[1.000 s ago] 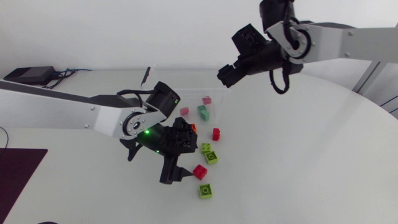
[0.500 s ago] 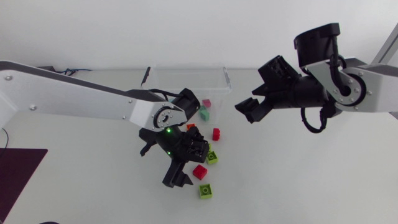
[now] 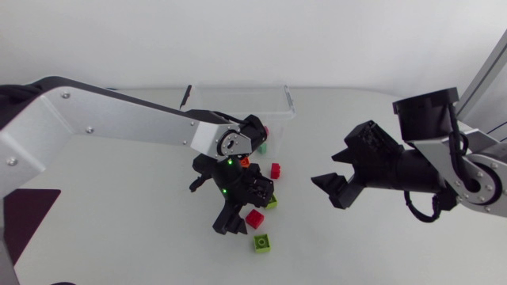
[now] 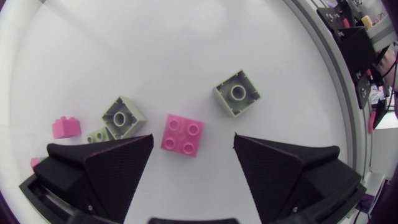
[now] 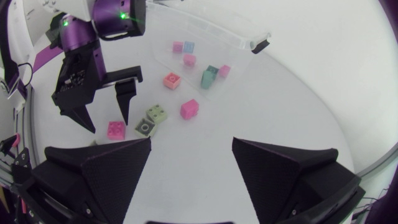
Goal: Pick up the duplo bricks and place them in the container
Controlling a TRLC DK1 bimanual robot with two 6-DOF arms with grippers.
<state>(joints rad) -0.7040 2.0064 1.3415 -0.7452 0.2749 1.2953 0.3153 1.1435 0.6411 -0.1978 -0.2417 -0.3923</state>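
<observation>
2 green bricks (image 3: 262,242) flank seemingly untouched red brick (image 3: 254,218); left hand (image 4: 193,138), right hand (image 5: 191,140) wide.

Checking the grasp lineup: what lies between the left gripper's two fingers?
In the left wrist view, one red brick lies on the table between the fingers of the open left gripper, touching neither.

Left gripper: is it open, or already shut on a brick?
Open. In the left wrist view, bare table shows between each finger of the left gripper and the four-stud brick lying between them.
</observation>
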